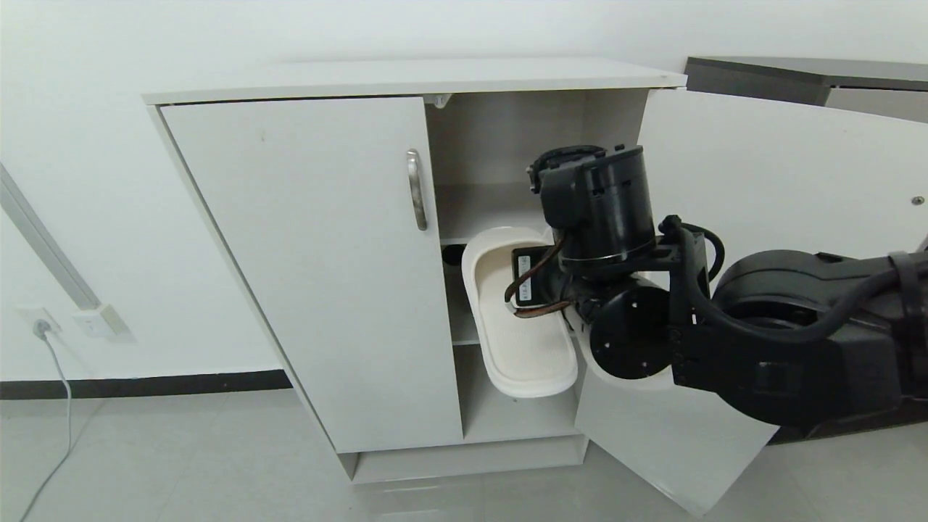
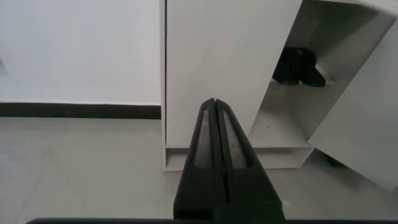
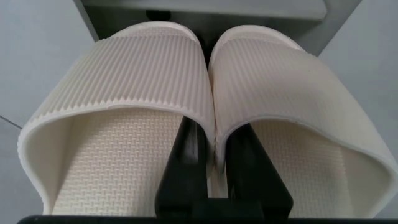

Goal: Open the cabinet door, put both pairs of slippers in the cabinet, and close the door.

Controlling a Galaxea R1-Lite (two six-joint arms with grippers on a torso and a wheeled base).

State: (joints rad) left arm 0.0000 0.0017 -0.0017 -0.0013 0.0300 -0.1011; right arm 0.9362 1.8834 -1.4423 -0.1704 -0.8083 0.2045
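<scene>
The white cabinet (image 1: 406, 76) has its left door (image 1: 319, 268) closed and its right door (image 1: 761, 167) swung wide. A pair of cream slippers (image 1: 518, 341) is held side by side in the opening, at the level of the middle shelf. My right gripper (image 3: 208, 146) is shut on the cream slippers (image 3: 205, 112), pinching the two inner strap edges together. A dark pair of slippers (image 2: 298, 67) lies on a shelf inside the cabinet, and shows as a dark edge (image 1: 453, 254) behind the left door. My left gripper (image 2: 214, 109) is shut and empty, low over the floor in front of the cabinet.
The closed door carries a metal handle (image 1: 415, 190). A wall socket with a cable (image 1: 43, 326) sits low on the left wall. Grey furniture (image 1: 797, 76) stands behind the open door. Bare floor (image 1: 181, 457) spreads out left of the cabinet.
</scene>
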